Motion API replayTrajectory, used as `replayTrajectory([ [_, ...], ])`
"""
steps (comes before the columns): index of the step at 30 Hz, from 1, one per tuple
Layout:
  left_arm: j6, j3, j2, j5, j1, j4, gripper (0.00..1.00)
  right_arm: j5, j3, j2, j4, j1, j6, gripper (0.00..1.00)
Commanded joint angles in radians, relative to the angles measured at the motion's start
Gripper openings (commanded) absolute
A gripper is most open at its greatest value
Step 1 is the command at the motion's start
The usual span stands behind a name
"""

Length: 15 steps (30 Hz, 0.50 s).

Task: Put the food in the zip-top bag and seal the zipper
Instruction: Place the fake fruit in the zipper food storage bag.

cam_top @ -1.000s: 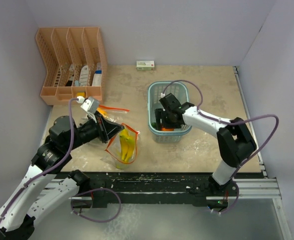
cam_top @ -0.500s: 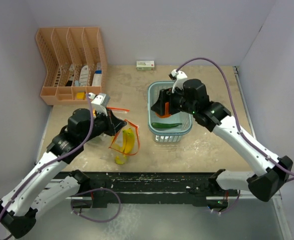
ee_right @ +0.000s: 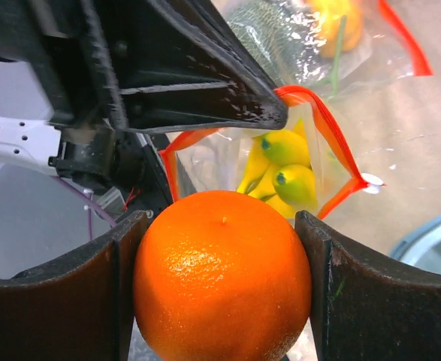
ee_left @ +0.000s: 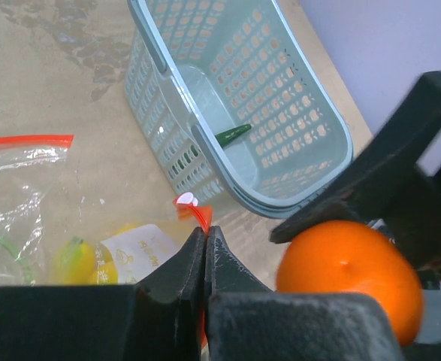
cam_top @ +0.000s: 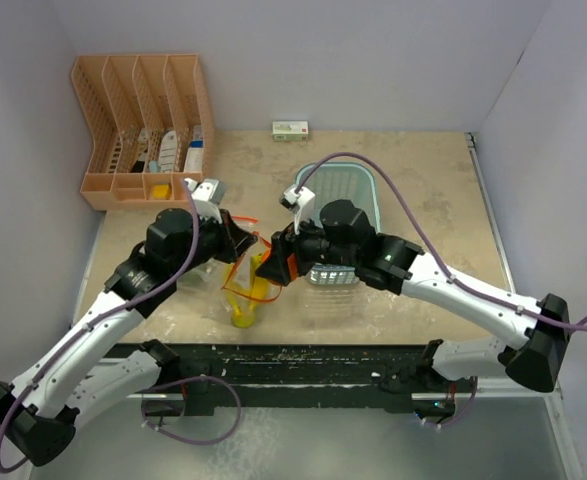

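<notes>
A: While the light blue plastic mesh basket [cam_top: 361, 192] sits on the beige speckled table [cam_top: 428, 185], where is the clear zip-top bag [ee_right: 209, 162] with its orange-red zipper strip?

B: Just left of it, mouth up. The left gripper [ee_left: 205, 235] is pinched tight on the zipper edge. The bunch of yellow bananas [ee_right: 288, 177] lies inside.

A: And the small round orange fruit [ee_right: 222, 274]?

B: Clamped in the right gripper [cam_top: 281, 262], between its black fingers [ee_right: 51, 301], just above the bag's mouth. The long green vegetable [ee_left: 234, 134] lies in the basket's bottom.
</notes>
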State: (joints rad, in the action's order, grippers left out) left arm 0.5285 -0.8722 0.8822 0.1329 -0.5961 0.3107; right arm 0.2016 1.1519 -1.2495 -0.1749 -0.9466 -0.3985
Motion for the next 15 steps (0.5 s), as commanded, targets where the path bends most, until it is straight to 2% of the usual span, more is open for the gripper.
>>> replayTrajectory([
  [1, -0.001, -0.011, -0.104, -0.006, -0.001, 0.048, 0.00, -0.004, -0.037, -0.038, 0.154, -0.027, -0.056, 0.05],
  [8, -0.002, -0.023, -0.178, -0.029, -0.001, 0.131, 0.00, -0.006, 0.007, -0.166, 0.215, -0.104, -0.095, 0.05],
  [15, 0.005, -0.001, -0.170, 0.012, -0.001, 0.119, 0.00, -0.125, 0.053, -0.252, 0.180, -0.148, -0.132, 0.09],
])
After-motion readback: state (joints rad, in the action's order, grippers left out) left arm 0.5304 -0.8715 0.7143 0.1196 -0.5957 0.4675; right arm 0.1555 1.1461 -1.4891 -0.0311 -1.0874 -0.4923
